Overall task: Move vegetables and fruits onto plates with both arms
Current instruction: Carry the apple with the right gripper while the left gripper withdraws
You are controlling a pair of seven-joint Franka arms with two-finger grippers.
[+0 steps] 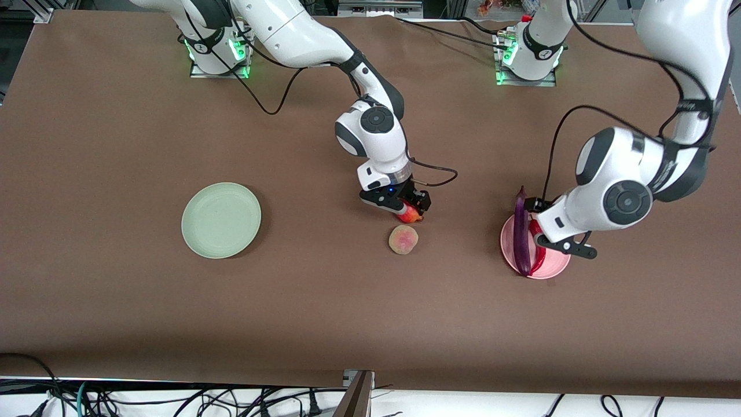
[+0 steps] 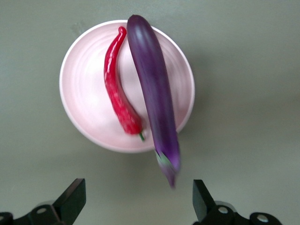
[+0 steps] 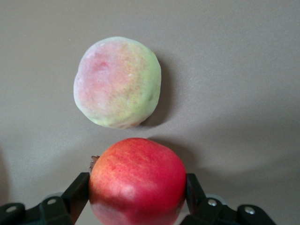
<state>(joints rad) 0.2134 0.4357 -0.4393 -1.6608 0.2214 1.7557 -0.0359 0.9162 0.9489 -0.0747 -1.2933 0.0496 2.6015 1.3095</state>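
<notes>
The pomegranate [image 3: 137,180] is being pinched between the jaws of the right gripper [image 1: 408,209], a finger being pressed against each side of it, near the middle of the bench [image 1: 116,301]. Whether it is being rested on the bench or lifted just off it cannot be told. The peach [image 1: 403,239] is being left on the bench just beside the pomegranate, nearer to the front camera, apart from it.

The pink plate [image 1: 553,271] is being occupied by both vegetables, toward the left arm's end of the bench. The eggplant [image 1: 521,231] is being laid across the plate, both ends overhanging the rim. The chili pepper [image 2: 118,89] is being laid alongside it inside the plate, seemingly touching near its tip.

The left gripper [image 2: 136,199] is being held over the bench beside the pink plate's rim, its jaws spread wide with nothing between them.

The green plate [image 1: 220,220] is being left bare toward the right arm's end of the bench, well apart from the fruits.
</notes>
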